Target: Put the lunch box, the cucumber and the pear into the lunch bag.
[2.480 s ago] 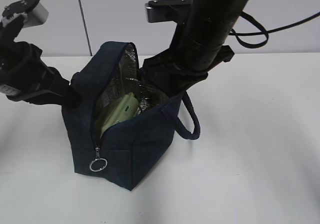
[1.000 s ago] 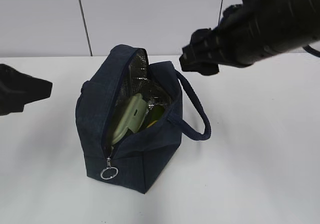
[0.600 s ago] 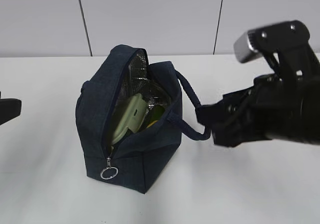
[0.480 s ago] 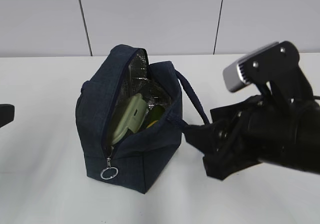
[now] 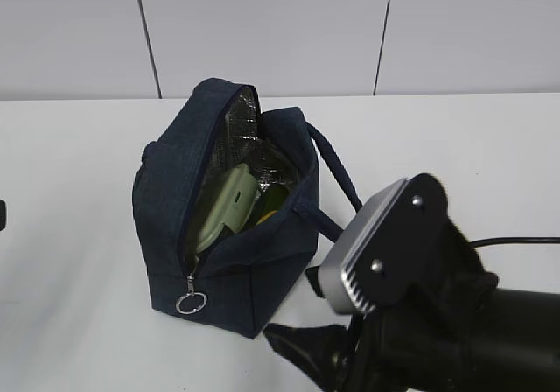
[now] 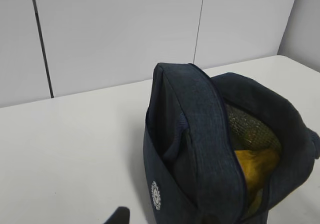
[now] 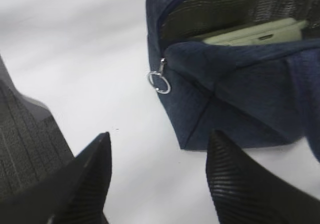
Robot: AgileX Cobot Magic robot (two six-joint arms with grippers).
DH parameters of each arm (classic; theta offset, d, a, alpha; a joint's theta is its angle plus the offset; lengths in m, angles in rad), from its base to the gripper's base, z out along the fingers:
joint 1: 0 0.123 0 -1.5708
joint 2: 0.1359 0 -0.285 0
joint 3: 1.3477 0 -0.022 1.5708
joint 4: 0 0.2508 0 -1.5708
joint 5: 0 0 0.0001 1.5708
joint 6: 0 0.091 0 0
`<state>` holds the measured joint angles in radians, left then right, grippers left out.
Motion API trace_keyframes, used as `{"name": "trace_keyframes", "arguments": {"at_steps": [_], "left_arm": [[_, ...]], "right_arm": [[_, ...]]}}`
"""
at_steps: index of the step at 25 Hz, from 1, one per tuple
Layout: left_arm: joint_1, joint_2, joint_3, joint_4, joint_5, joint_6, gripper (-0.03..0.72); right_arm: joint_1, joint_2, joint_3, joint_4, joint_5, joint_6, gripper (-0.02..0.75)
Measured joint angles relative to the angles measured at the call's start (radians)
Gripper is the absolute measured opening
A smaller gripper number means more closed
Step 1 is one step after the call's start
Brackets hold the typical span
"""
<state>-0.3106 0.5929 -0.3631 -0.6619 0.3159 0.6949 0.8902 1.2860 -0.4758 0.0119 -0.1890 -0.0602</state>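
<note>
On the white table [image 5: 79, 234] the lunch bag [image 5: 166, 199] stands unzipped, lunch box [image 5: 224, 208], cucumber [image 5: 273, 198] and pear [image 6: 257, 166] already inside; left gripper barely shows, so I cannot tell its spread. Right gripper [image 7: 157, 171], jaws wide and empty, should move in low to grasp the ring pull [image 7: 159, 82]

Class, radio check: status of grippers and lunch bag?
Right gripper open, empty, near zipper ring. Lunch bag unzipped, lunch box inside. Nothing obstructing.
</note>
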Motion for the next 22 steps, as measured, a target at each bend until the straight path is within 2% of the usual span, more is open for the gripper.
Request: {"name": "trace_keyframes", "arguments": {"at_steps": [6, 14, 22], "left_arm": [[0.000, 0.000, 0.000, 0.000, 0.004, 0.000, 0.269], [-0.001, 0.000, 0.000, 0.000, 0.006, 0.000, 0.269], [-0.001, 0.000, 0.000, 0.000, -0.005, 0.000, 0.269]], "right_arm": [[0.034, 0.158, 0.000, -0.012, -0.114, 0.002, 0.462], [0.034, 0.318, 0.000, -0.125, -0.327, 0.049, 0.463], [0.034, 0.428, -0.052, -0.097, -0.401, 0.060, 0.462]]}}
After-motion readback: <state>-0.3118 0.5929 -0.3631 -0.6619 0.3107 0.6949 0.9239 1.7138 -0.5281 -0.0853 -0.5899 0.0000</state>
